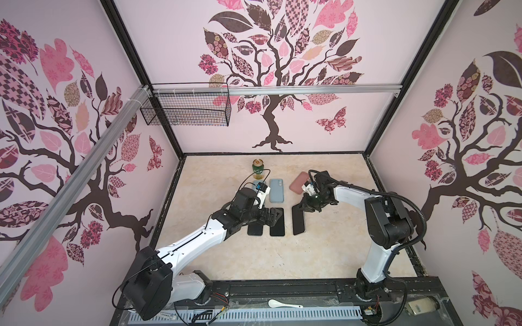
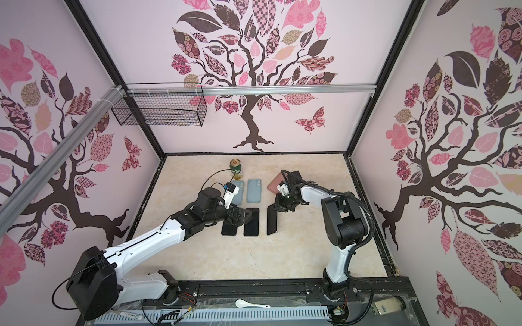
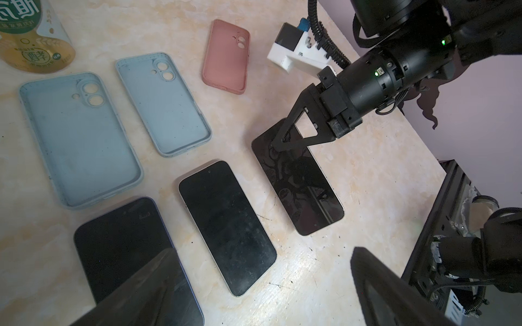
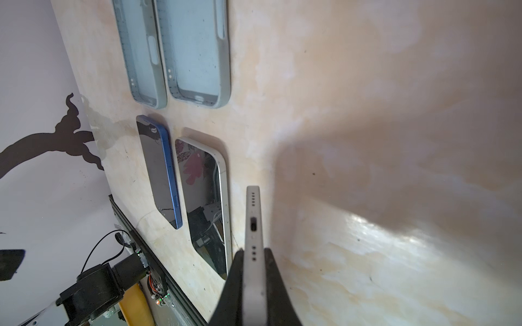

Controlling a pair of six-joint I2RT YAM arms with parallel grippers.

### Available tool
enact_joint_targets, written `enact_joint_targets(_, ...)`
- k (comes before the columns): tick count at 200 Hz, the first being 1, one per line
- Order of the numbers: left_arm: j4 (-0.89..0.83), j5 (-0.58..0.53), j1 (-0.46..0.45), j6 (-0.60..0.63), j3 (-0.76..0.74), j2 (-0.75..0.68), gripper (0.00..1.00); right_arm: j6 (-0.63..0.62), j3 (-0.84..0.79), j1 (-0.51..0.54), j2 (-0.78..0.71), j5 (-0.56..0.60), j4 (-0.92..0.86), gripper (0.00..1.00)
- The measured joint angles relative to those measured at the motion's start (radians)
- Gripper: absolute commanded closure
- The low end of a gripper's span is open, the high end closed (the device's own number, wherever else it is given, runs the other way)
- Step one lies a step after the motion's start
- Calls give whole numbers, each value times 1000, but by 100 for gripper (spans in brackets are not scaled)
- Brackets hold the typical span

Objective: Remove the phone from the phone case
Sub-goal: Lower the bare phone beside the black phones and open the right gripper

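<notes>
A white-edged phone with a dark screen has my right gripper shut on its far end, pinching it across its thickness. In both top views that phone is the rightmost of three, with the right gripper at its far end. The empty pink phone case lies on the table just behind that gripper. My left gripper hovers open over the other two phones, holding nothing.
Two empty pale blue cases lie in the far row. A blue-edged phone and a white-edged phone lie in the near row. A drink can stands behind them. A wire basket hangs on the back rail.
</notes>
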Motion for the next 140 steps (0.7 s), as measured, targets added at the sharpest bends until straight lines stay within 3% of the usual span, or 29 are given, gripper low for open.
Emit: enact_joint_targets(140,6,19,-3,-21,0,41,2,21,-36,-6,49,-57,65,90)
